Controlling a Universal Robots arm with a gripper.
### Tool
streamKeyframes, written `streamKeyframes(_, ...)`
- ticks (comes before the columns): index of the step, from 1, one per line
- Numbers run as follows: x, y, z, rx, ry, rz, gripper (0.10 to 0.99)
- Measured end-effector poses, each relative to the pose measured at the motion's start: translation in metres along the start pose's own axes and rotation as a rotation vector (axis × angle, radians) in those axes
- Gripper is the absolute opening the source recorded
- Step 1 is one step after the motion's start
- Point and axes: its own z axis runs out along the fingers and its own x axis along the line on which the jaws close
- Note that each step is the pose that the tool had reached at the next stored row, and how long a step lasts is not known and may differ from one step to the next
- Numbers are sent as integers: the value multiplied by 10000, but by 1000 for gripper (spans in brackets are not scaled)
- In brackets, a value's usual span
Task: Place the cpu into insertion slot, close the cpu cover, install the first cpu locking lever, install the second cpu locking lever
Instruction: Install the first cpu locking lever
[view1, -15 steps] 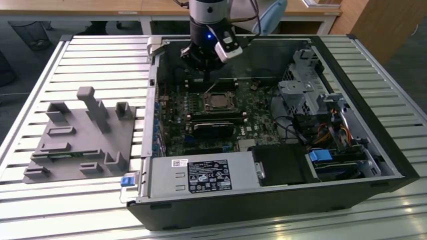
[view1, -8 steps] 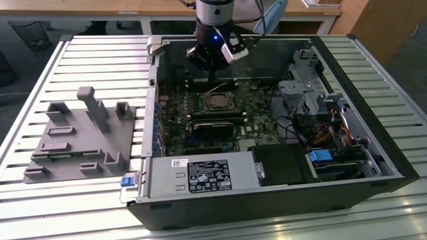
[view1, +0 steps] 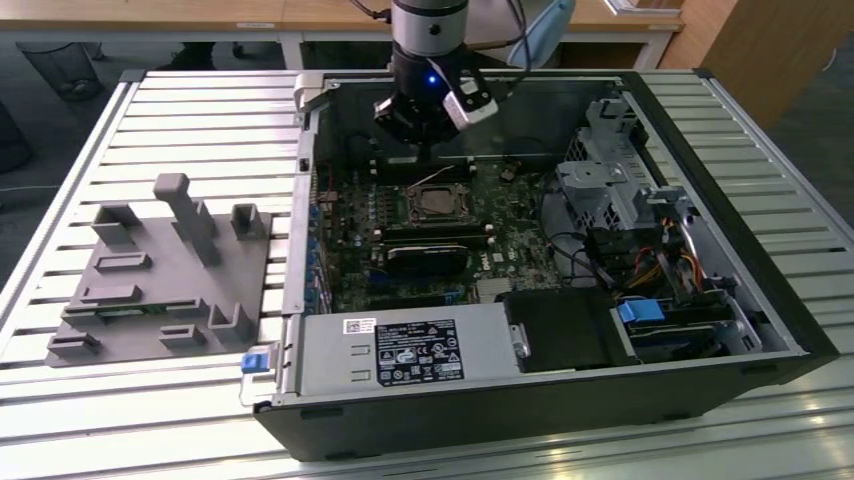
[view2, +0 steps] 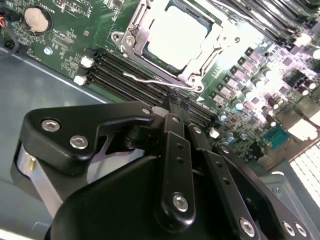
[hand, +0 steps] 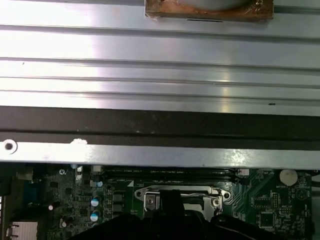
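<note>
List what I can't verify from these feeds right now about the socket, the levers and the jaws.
- Jaws: in the second wrist view the gripper body covers their tips near the wire lever; grip unclear.
- Insertion slot: in the first wrist view the gripper's dark body hides its near half.
- CPU: in the exterior view too small to judge lever latching.

In the first wrist view the claw (hand: 172, 210) hides the middle of the insertion slot (hand: 150, 192). In the second wrist view the picture's edge cuts the cpu cover (view2: 135, 37).
</note>
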Motion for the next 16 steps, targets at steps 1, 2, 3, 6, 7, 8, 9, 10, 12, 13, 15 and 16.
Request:
streamKeyframes(1, -1, -1, 17, 0, -1, -4, 106)
streamKeyframes(2, -5, -2, 30, 0, -2, -4, 106)
streamKeyframes(3, -14, -3, 42, 0, -2, -3, 106)
streamKeyframes(6, -52, -3, 66, 2, 0, -4, 106)
streamKeyframes(7, -62, -3, 73, 1, 0, -4, 106)
streamKeyframes(8, -71, -1, 80, 2, 0, -4, 106)
streamKeyframes(9, -81, 1, 90, 1, -1, -4, 106)
streamKeyframes(10, -91, 2, 100, 0, -2, -4, 106)
streamKeyframes(12, -103, 3, 119, 1, -2, -4, 106)
streamKeyframes(13, -109, 3, 128, 0, -1, -4, 106)
streamKeyframes(15, -120, 4, 139, 1, -1, -4, 106)
streamKeyframes(16, -125, 4, 145, 0, -2, -4, 106)
